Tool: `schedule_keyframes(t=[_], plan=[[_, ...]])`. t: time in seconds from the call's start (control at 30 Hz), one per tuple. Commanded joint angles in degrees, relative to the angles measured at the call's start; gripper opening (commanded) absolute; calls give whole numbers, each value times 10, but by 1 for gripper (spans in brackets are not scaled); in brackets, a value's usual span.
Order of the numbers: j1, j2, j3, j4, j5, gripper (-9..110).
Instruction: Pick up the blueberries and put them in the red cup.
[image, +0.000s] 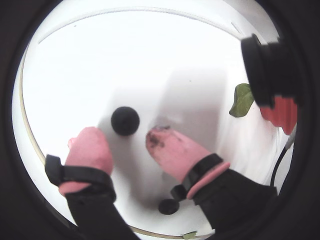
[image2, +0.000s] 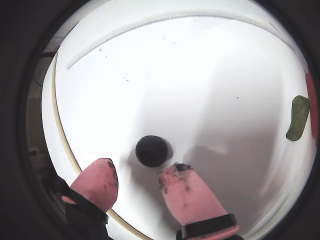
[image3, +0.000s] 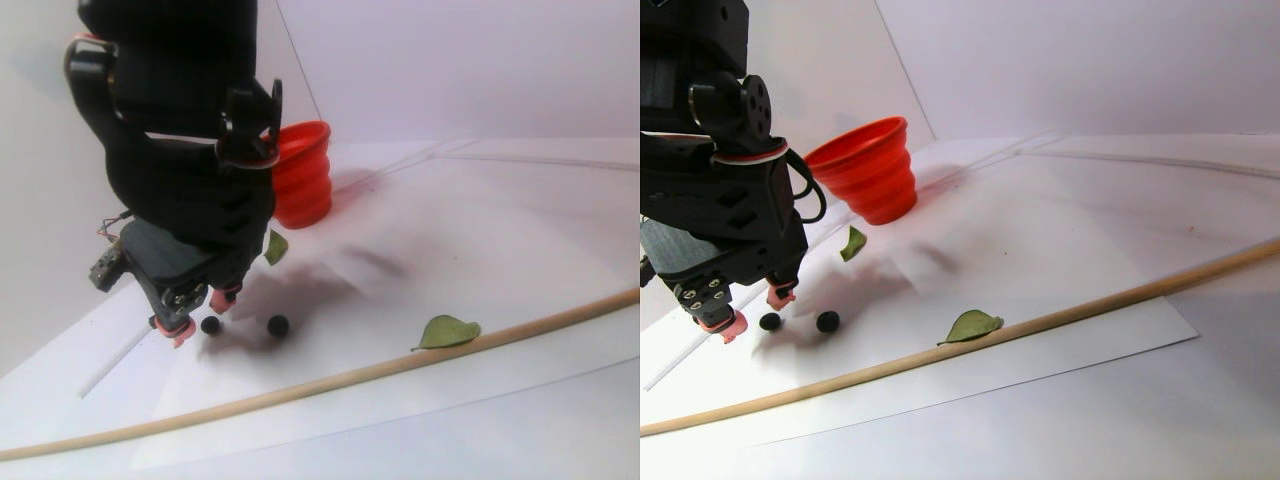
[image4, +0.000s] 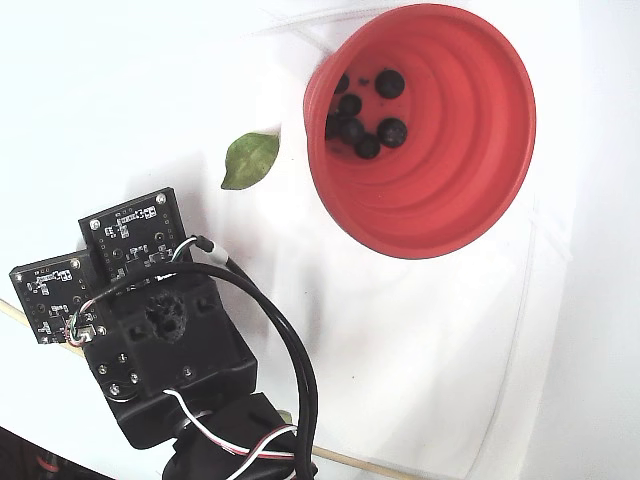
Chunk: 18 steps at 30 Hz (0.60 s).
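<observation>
Fixed view: several blueberries (image4: 362, 112) already inside red cup (image4: 480, 180), upper right | wrist view: gripper (image: 125, 139) open, empty, straddling one loose berry (image: 125, 120) mid-frame | stereo pair: two berries left on sheet, lower left

White sheet (image3: 480, 250) covers the table in the stereo pair view, and on it sit two loose blueberries (image3: 278, 325), the red cup (image3: 300, 175) standing upright further back, and a thin wooden rod (image3: 400, 365) lying across the front. Two green leaves (image3: 447, 332) lie there too (one beside the rod, one near the cup).
</observation>
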Motion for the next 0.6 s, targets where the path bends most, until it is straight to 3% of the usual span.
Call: schedule_keyframes(t=[0.0, 0.57], plan=[[-11, 1, -3, -12, -6, 17], [-9, -34, -44, -20, -3, 17]])
